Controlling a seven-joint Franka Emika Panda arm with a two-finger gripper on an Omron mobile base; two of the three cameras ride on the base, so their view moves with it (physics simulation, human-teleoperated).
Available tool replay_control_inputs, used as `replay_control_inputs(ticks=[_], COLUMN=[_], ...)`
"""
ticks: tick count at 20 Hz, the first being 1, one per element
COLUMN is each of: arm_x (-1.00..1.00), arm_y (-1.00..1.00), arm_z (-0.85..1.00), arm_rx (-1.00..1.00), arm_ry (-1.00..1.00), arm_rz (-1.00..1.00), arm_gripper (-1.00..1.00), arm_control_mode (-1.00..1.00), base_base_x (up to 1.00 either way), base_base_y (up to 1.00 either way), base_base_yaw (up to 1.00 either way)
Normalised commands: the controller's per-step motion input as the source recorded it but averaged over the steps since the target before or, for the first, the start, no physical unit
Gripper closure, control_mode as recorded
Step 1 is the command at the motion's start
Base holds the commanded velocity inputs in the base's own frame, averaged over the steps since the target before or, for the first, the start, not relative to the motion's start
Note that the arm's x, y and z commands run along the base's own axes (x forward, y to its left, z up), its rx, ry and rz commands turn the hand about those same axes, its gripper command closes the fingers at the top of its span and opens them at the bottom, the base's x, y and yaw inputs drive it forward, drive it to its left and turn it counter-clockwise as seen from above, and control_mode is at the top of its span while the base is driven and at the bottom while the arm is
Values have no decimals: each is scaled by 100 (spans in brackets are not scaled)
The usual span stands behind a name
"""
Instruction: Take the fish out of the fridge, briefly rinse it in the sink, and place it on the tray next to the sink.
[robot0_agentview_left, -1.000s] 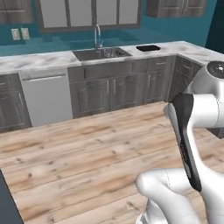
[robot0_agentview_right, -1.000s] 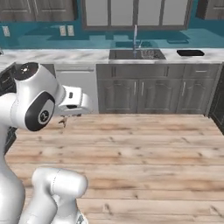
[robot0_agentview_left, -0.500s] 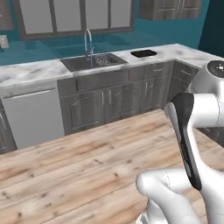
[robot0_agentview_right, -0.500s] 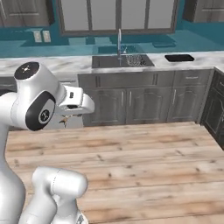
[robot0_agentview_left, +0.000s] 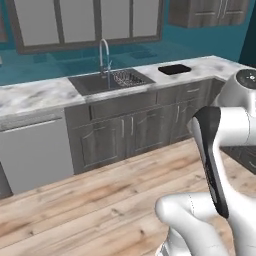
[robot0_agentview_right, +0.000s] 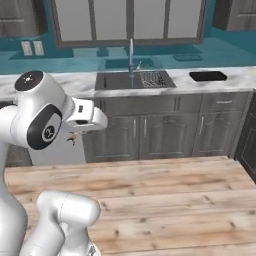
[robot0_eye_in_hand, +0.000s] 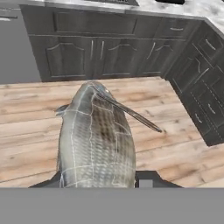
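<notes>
Fish is held in the gripper, whose two dark fingertips sit at either side of the body's near end, clamped against it. In the hand view the fish is grey-silver with a scaled pattern and a darker patch on its flank. Its long axis runs away from the hand, along the line of the gripper. The broad near end lies between the fingers; the narrower far end points out over the wood plank floor toward the dark grey base cabinets. A thin fin or spine projects from the far part of the body toward the right of that view. Which end is the head cannot be determined.

In the right base view a small part of the fish shows below the white hand, hanging in the air above the floor and well apart from the counter.

The sink is set into the marble countertop ahead of the robot. A slim silver faucet stands at its rear edge, and a wire rack basket occupies its right side. A black tray lies on the countertop to the right of the sink, apart from it. In the left base view the same sink, faucet and tray appear, with a light grey dishwasher front under the counter to the left.
</notes>
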Motion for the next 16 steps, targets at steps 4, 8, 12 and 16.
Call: replay_control_inputs(ticks=[4,8,12,16], arm_x=[0,0,0,0], arm_y=[0,0,0,0], arm_z=[0,0,0,0], arm_rx=[0,0,0,0], arm_ry=[0,0,0,0], arm_rz=[0,0,0,0], arm_gripper=[100,100,100,100], arm_control_mode=[100,100,100,100], base_base_x=[100,100,100,79], base_base_y=[-65,-79,-83,-71], base_base_yaw=[6,2,4,19])
